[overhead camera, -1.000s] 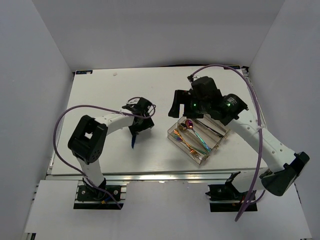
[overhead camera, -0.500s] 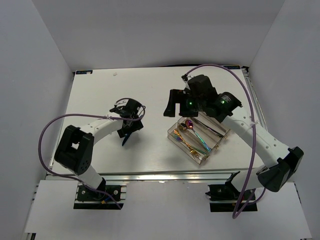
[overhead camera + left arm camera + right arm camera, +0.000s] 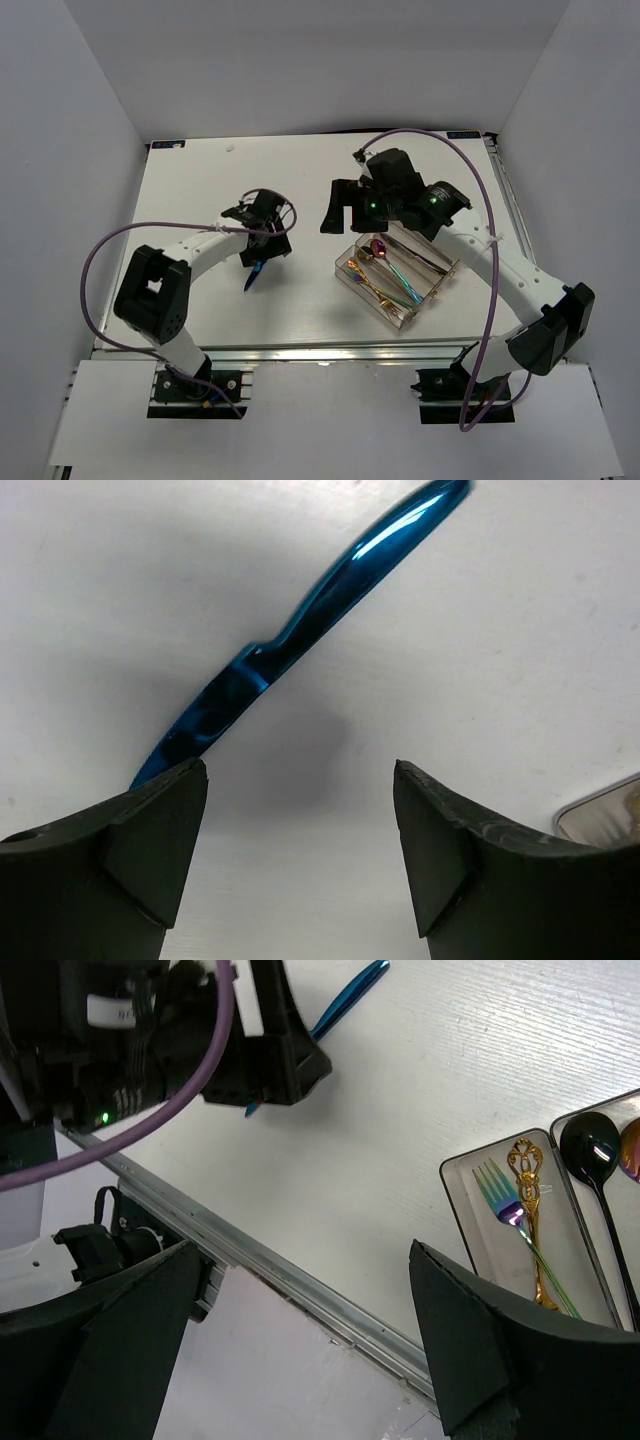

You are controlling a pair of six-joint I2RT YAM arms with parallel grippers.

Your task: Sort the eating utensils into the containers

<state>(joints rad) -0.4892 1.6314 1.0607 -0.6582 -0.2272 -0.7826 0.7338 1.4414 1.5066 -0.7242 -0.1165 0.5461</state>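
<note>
A shiny blue utensil (image 3: 300, 630) lies flat on the white table, also visible from above (image 3: 252, 275). My left gripper (image 3: 300, 770) hovers open just over its near end, which runs under the left fingertip (image 3: 170, 810); nothing sits between the jaws. The clear smoky tray (image 3: 436, 292) holds a gold fork (image 3: 530, 1220), an iridescent fork (image 3: 497, 1192) and spoons (image 3: 595, 1145). My right gripper (image 3: 338, 207) hangs open and empty above the table, left of the tray (image 3: 460, 1222).
The table's front metal rail (image 3: 300, 1280) runs below the right gripper. A corner of the tray (image 3: 600, 815) shows at the left wrist view's right edge. Purple cables loop from both arms. White walls enclose the table.
The left arm's elbow swung left and its wrist shifted over the blue utensil, which now lies slightly left and tilted. The right gripper drifted left, away from the tray. Both stayed open.
</note>
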